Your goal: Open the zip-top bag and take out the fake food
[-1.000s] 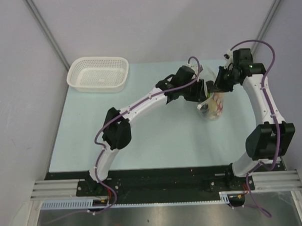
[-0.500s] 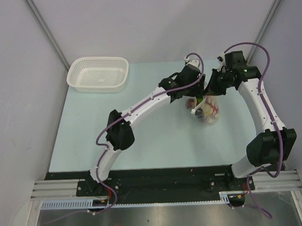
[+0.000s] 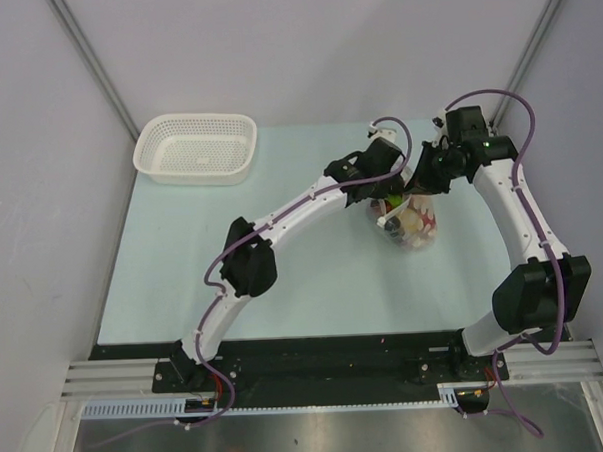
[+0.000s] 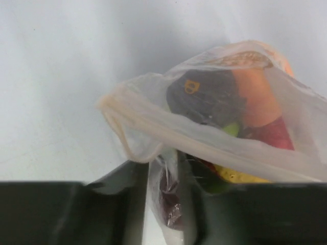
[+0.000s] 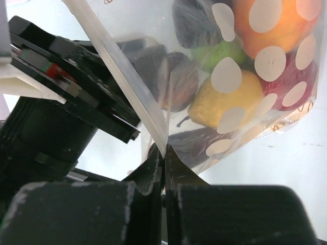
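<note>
Pale blue tabletop (image 3: 183, 271) lies under both arms. The right fingers (image 5: 148, 173) pinch the zip-top bag (image 4: 153, 122) at its strip. The left fingers (image 4: 127, 214) straddle a fold of film, but whether they grip it cannot be told. Within the last second the bag has shifted slightly left and its mouth sags open. The fake food (image 5: 276, 20) is all still inside, so emptying looks unstarted. The white basket (image 3: 195, 177), well apart, shows only mesh.

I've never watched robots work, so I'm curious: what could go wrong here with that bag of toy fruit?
The right gripper pinches only a thin edge of the zip-top bag; it may slip free. The left gripper straddles bunched film, so it might clamp both walls, trapping the fake food.
</note>
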